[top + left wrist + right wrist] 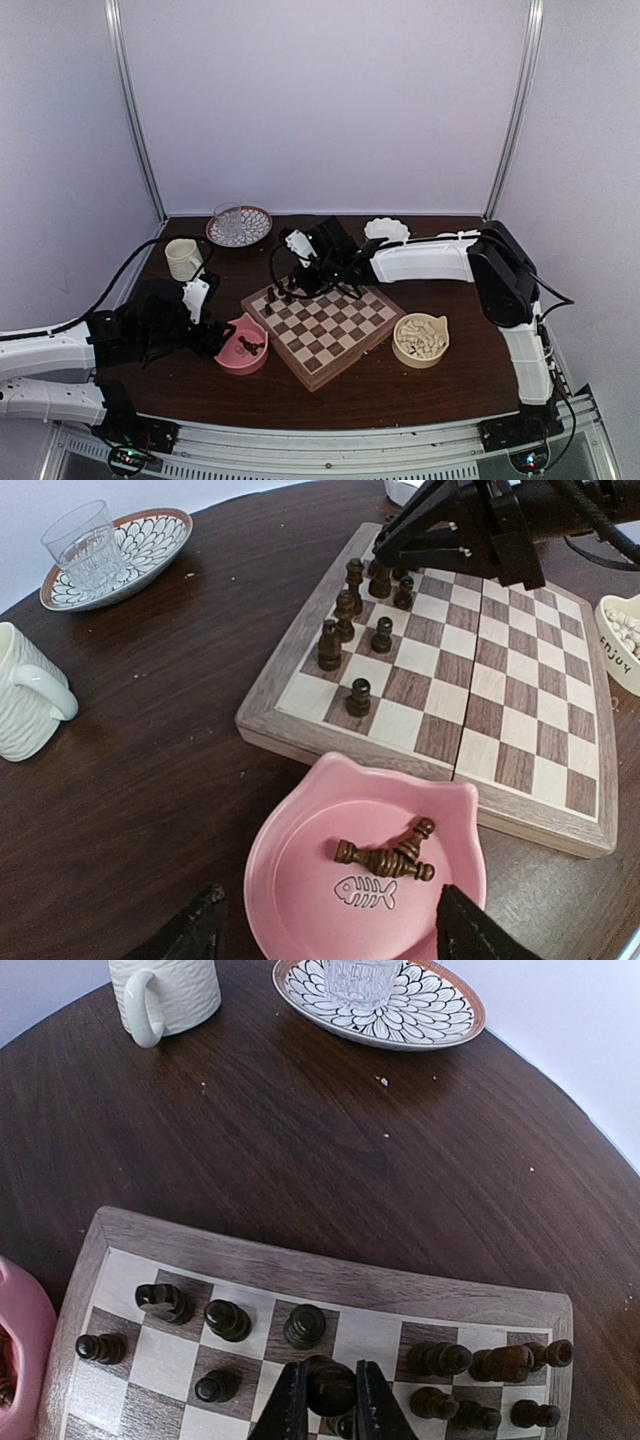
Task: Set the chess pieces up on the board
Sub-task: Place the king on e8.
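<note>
Up top, we see the board (345, 340) sitting diagonal between the pink bowl (228, 360) on its left and the tan bowl (420, 362) of white pieces (420, 338) on its right. We read that as one feeder per arm, each within short reach. The right gripper (308, 284) reaches across to the board's far-left corner, where the dark pieces (276, 296) cluster. The left gripper (214, 337) hangs at the pink bowl. The mug (183, 258), plate (255, 232), glass (228, 215) and white dish (386, 230) sit behind the board and aren't part of the job.

Left wrist: the fingers (200, 925) are spread wide either side of the pink bowl with nothing between them, so we call it released. A few spare pieces (385, 858) lie on their sides in the bowl. Our guess is the spread is set for a pick from above. Several dark pieces stand upright near the board's far corner. The near squares are bare, and we see no white on the board.

Right wrist: the right fingers (372, 1400) are clenched on the head of one dark piece (330, 1385), upright among its neighbours. We can't tell whether its base touches the square. Pieces crowd in on both sides, so a narrow grip on the top leaves the fingers clear of them. Knocking a neighbour over on release is the risk we'd flag.

Our judgement: the dark side is partly set and the white side isn't started.
</note>
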You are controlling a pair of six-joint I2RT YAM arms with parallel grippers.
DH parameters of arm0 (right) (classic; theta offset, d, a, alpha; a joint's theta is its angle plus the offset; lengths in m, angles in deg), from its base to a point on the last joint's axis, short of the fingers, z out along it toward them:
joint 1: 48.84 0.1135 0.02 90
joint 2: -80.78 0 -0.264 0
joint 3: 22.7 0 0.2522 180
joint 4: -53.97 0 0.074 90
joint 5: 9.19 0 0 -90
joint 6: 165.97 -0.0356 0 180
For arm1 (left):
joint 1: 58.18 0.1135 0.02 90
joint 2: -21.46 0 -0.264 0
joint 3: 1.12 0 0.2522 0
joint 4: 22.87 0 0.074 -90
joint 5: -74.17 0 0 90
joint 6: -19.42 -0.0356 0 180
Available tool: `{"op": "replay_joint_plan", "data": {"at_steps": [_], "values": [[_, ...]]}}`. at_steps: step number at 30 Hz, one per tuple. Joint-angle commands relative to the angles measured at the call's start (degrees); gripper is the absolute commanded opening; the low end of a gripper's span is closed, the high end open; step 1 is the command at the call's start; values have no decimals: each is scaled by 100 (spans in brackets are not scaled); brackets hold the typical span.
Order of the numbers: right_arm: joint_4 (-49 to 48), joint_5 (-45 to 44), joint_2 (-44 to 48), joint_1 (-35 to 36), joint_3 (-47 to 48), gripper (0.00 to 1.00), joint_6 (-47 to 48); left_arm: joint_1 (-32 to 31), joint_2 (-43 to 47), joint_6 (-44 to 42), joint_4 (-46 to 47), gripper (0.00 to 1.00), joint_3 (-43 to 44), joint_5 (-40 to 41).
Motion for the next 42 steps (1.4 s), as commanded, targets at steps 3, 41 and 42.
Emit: {"op": "replay_joint_plan", "data": {"at_steps": [3,41,42], "values": [[-94,-288,-213,-74,196,0,12,49,-20,59,94,72,8,-106],[-35,-360,-468,-181,481,0,49,101,-95,67,78,71,25,-198],[-40,-326,-472,-181,480,0,36,103,-100,68,79,71,25,-199]]}}
